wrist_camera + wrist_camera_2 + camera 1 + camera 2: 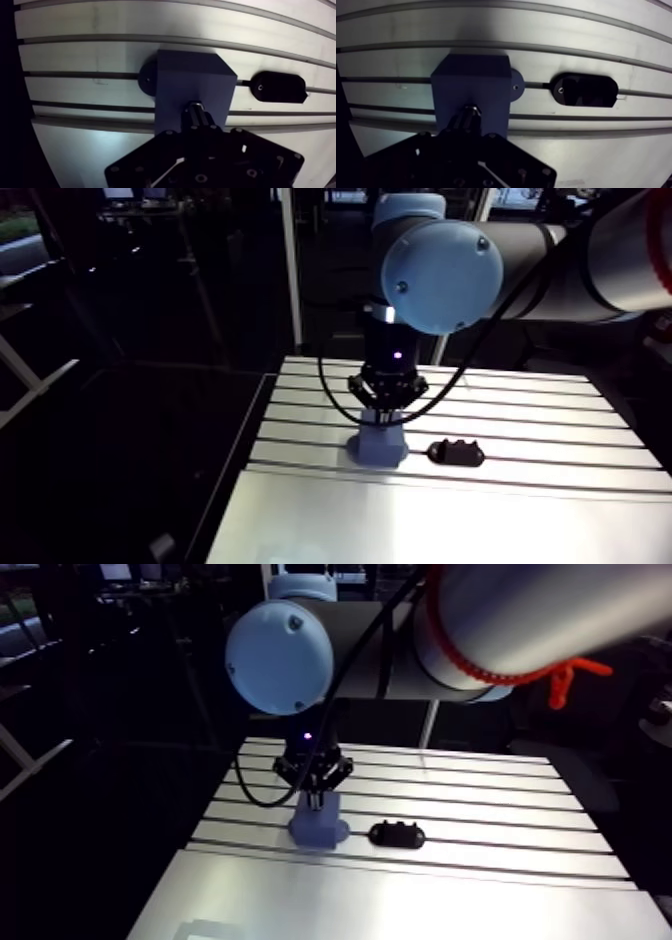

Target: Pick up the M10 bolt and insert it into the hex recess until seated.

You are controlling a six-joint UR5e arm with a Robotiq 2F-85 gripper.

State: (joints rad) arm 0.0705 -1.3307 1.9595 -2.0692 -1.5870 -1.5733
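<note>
Looks like a robotics lab; slotted aluminium table (pixel 520 403) with a blue block (pixel 377 446) on it. Robot arm (pixel 440 273) above.

Under me ran the slotted aluminium worktop (pixel 100 55). A black oblong piece (pixel 280 87) lay flat on it, astride one slot, at about two o'clock from my jaws.

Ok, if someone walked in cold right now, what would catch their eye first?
First, the blue rectangular block standing on the slotted aluminium table, with the gripper directly above it, shut on a dark metal bolt whose shiny end meets the block's top face. Next, the black oblong part lying on the table beside the block, apart from it.
</note>
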